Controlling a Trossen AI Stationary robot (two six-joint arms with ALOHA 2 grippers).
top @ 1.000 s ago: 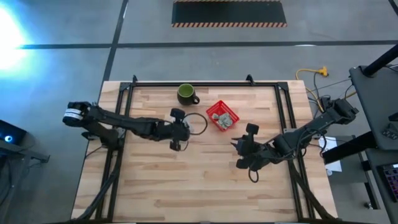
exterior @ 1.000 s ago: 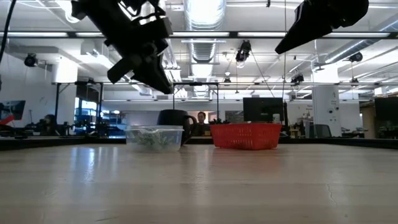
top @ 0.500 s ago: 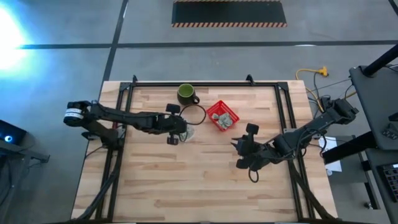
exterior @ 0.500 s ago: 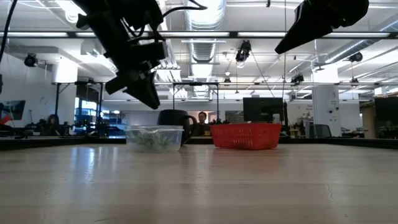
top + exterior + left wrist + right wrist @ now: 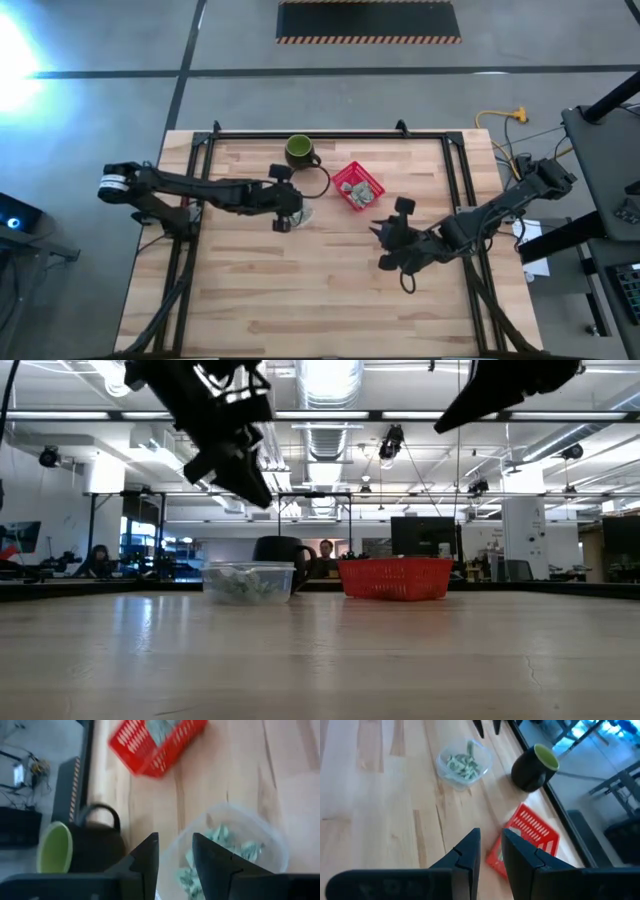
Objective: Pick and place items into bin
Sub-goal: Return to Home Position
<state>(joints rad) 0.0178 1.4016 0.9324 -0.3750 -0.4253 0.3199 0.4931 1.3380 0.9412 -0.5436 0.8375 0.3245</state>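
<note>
Lift the left tool (image 5: 175, 838), released and empty just above the clear bin (image 5: 270, 840) of packets (image 5: 220, 836), straight up before drawing back past the mug (image 5: 95, 847) beside it; the slightly parted right tool (image 5: 491, 833) waits well apart.

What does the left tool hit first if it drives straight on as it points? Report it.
Probably the near rim of the clear bin, lying just ahead of the left tool; the red bin sits farther on. Depth is unclear, so it might pass over.

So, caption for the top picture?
Packets in clear bin and red bin; left gripper beside clear one, right gripper mid-table.
</note>
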